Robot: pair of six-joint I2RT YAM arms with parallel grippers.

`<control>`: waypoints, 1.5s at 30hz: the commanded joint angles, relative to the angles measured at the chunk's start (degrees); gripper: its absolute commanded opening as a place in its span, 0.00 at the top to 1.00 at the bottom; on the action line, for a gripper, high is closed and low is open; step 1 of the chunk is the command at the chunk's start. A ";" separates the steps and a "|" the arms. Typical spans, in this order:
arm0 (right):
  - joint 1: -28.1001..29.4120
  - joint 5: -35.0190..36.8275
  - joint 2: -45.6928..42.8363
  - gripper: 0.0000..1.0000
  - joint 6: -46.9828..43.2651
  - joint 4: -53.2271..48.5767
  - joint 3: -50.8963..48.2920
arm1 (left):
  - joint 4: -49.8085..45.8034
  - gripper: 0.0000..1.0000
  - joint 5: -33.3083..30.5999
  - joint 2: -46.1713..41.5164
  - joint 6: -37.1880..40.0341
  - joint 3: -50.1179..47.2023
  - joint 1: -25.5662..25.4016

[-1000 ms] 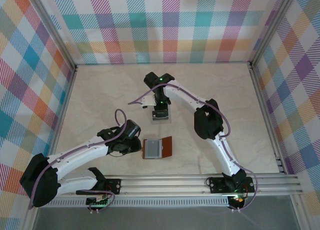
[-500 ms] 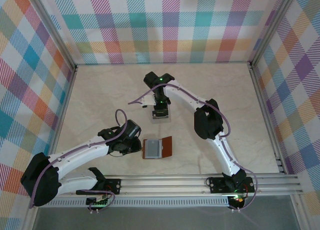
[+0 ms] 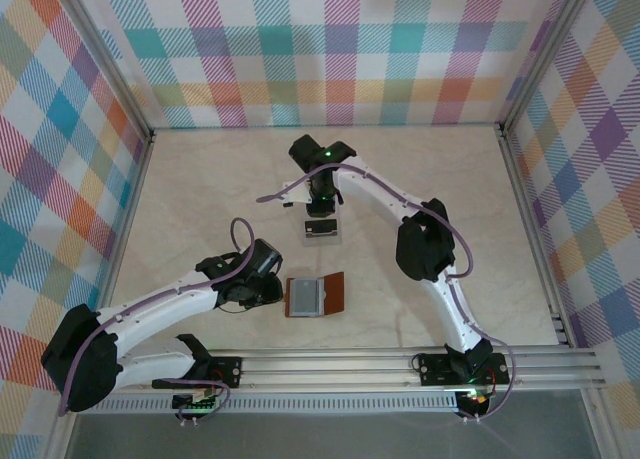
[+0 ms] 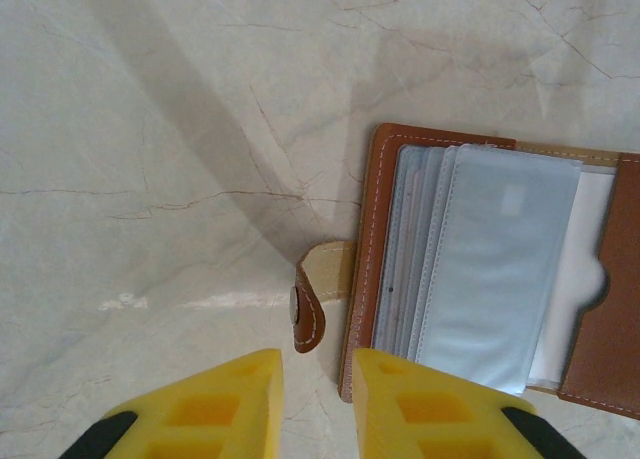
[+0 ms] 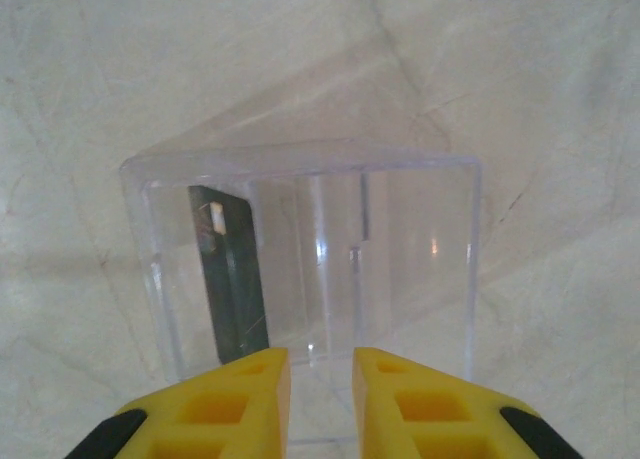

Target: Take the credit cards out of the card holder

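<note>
**A:** How far along is this?

**B:** About halfway, I'd judge. 1 dark grey flat card (image 5: 232,279) stands on edge inside the clear plastic box (image 5: 400,229), toward its near wall. The box sits on the pale marbled table (image 3: 200,199), a little beyond the wallet.

**A:** And the holder itself?

**B:** The small reddish-brown leather card holder (image 3: 316,296) lies open and flat near the front of the table, between the 2 arms. Its greyish clear sleeves (image 4: 500,269) are fanned out. Something pale and whitish (image 4: 580,249) sits tucked in the leather slot on the flap away from the left arm. That is likely the 2nd card, not yet out.

**A:** What are the fingers doing?

**B:** The yellow left fingers (image 4: 235,399) hover just short of the holder's little snap tab (image 4: 315,304), with a narrow gap between them and nothing in it. The yellow right fingers (image 5: 240,399) hang over the box's far part, parted about as narrowly, and grip nothing I can see.

**A:** So what's left?

**B:** Drawing that pale card out of its slot and setting it down outside the holder.
</note>
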 commanded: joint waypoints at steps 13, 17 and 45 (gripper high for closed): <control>-0.38 -0.95 -0.48 0.71 1.44 5.79 -7.59 | -0.57 0.75 0.23 0.51 0.43 0.20 0.54; -0.34 -1.78 -0.61 0.70 1.83 5.35 -8.80 | -0.53 0.75 0.40 0.69 0.43 0.21 0.53; -0.79 -13.72 -18.93 0.68 69.50 10.27 -17.57 | 4.61 0.77 1.35 5.23 1.33 1.85 1.03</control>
